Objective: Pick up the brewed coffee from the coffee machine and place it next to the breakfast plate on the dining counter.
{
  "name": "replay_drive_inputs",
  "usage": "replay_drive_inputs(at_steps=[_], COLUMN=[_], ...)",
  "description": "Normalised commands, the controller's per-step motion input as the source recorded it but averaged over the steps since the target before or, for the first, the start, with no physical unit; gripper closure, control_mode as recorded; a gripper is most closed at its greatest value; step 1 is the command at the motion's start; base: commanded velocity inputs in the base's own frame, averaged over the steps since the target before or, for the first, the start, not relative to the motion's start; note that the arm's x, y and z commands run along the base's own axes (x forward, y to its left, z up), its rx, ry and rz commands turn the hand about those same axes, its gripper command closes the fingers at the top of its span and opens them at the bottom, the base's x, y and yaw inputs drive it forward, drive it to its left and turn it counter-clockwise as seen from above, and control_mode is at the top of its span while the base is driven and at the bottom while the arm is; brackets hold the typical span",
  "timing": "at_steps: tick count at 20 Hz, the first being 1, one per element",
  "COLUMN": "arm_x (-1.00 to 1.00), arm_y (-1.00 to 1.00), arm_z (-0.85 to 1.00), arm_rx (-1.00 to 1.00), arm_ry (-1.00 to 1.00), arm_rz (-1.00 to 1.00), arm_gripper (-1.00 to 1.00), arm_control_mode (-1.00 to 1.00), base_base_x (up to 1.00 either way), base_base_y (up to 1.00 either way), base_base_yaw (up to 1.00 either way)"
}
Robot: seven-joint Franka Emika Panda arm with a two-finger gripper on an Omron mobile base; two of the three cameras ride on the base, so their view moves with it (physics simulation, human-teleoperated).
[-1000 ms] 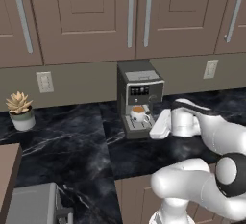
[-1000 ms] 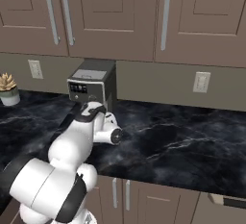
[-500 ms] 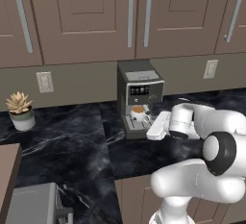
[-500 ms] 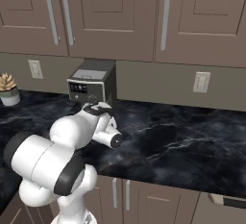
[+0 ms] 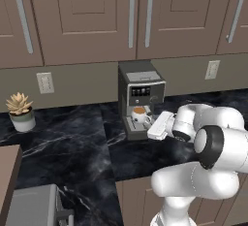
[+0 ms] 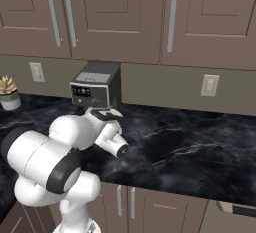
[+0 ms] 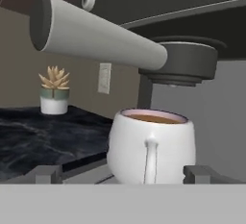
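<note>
The brewed coffee (image 7: 151, 146) stood on the drip tray of the coffee machine (image 5: 140, 94), its base cut off in the hand view. The gripper (image 7: 120, 174) was spread wide, one fingertip (image 7: 45, 174) either side of the mug, not touching. A potted succulent (image 5: 20, 111) sat well apart on the black marble countertop (image 5: 72, 142) beneath brown wall cabinets (image 5: 82, 16).

In the right base view the arm's white body hides the coffee machine's (image 6: 95, 88) drip tray and the mug, while in the hand view the mug's (image 7: 151, 146) base is cut off.
</note>
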Motion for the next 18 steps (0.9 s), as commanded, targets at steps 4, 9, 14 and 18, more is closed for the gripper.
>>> replay_drive_inputs(at_steps=[4, 9, 14, 18], arm_x=[0.07, 0.22, 0.14, 0.03], arm_y=[0.0, 0.03, 0.0, 0.0], arm_z=[0.0, 0.0, 0.0, 0.0], arm_rx=[0.13, 0.1, 0.09, 0.02], arm_ry=[-0.07, -0.01, 0.0, 0.0], arm_rz=[0.0, 0.0, 0.0, 0.0], arm_gripper=[-1.0, -1.0, -1.0, -1.0], arm_control_mode=[-1.0, -1.0, -1.0, -1.0], base_base_x=[0.0, 0.0, 0.0, 0.0], base_base_y=[0.0, 0.0, 0.0, 0.0], base_base_yaw=[0.0, 0.0, 0.0, 0.0])
